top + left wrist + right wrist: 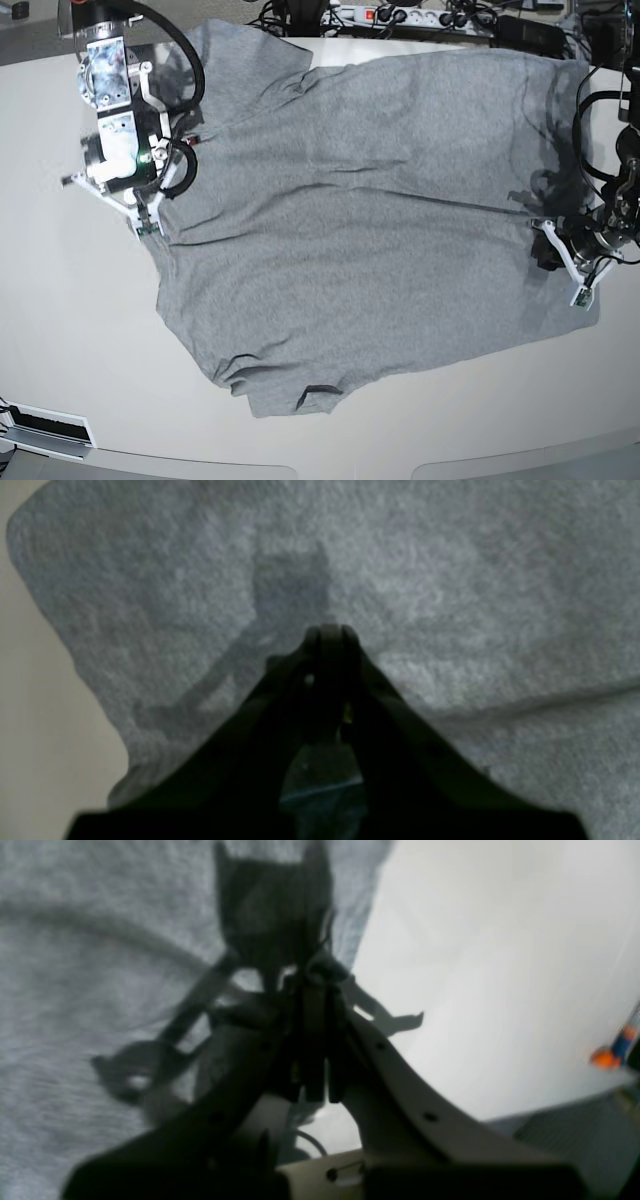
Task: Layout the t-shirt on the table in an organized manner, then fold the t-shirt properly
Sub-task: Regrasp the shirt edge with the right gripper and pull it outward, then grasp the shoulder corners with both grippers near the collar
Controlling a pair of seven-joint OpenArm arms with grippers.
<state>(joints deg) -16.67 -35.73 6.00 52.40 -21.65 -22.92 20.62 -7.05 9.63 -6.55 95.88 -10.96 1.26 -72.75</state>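
Observation:
The grey t-shirt (370,200) lies spread nearly flat on the white table (80,350), plain side up, with a few creases and a small turned-up fold at its near edge. My right gripper (143,225) is above the shirt's left edge. In the right wrist view that gripper (322,972) is shut, with no fabric pinched at its tip. My left gripper (580,295) is just above the shirt's right edge. Seen from the left wrist, this gripper (330,630) is shut, tip just above the t-shirt (450,580), and no fabric shows between its fingers.
A power strip with cables (400,15) runs along the table's far edge. An orange and blue object (612,1050) sits by the table's rim in the right wrist view. Bare table (30,705) shows beside the shirt. A white fixture (45,430) lies at the near left corner.

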